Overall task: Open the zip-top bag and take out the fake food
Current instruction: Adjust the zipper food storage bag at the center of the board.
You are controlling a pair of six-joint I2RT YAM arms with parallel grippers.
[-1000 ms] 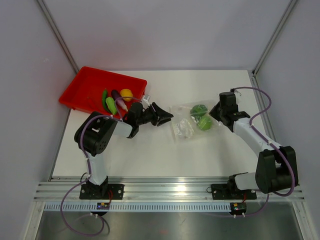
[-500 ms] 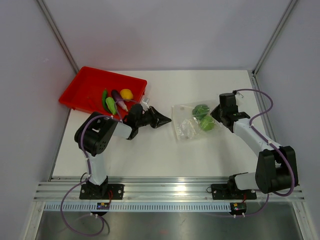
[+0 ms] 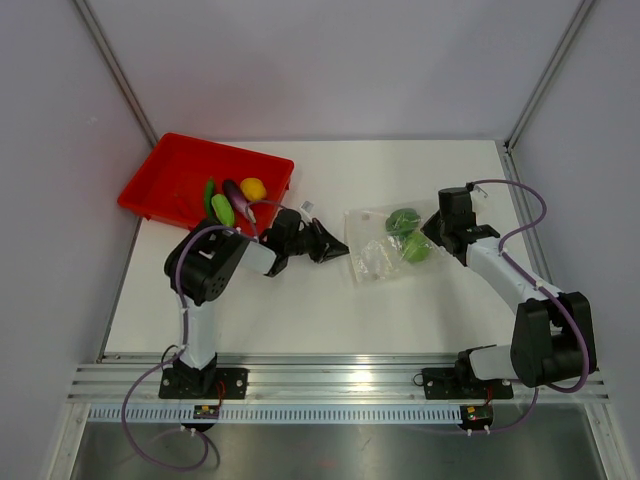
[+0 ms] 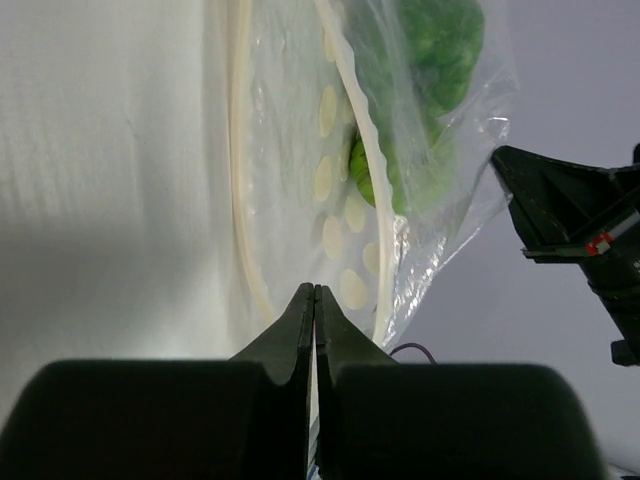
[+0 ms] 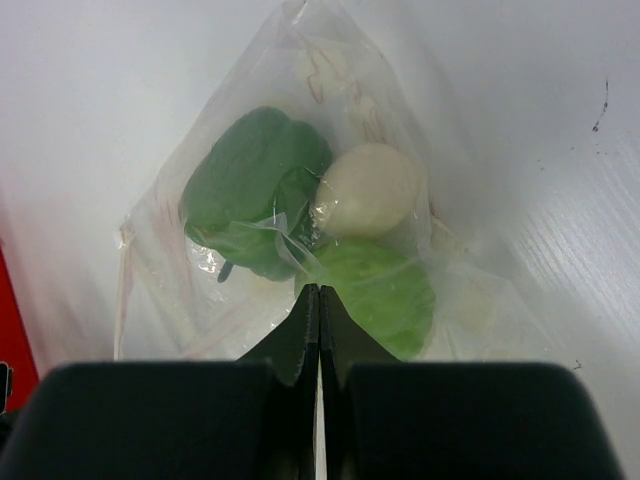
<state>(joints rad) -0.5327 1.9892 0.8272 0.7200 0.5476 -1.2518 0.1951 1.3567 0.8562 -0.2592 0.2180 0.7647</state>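
The clear zip-top bag (image 3: 372, 258) lies on the white table between the arms. It holds two green toy pieces (image 3: 403, 220) and a cream round one (image 5: 368, 188). My right gripper (image 3: 431, 234) is shut on the plastic at the bag's right end, in front of a green piece (image 5: 385, 290). My left gripper (image 3: 343, 247) is shut, and its tips sit at the bag's left edge between the two cream zip strips (image 4: 242, 200). I cannot tell whether it pinches any plastic. More fake food lies in the red tray: green pieces (image 3: 221, 209), a purple one (image 3: 237, 200) and a yellow one (image 3: 253, 187).
The red tray (image 3: 160, 170) stands at the back left, close behind my left arm. Grey walls and metal posts enclose the table on three sides. The aluminium rail with the arm bases runs along the near edge.
My left gripper was open a second ago. It has shut and moved right and slightly nearer, up to the bag's left edge, and the arm has swung. The right gripper stays on the bag.
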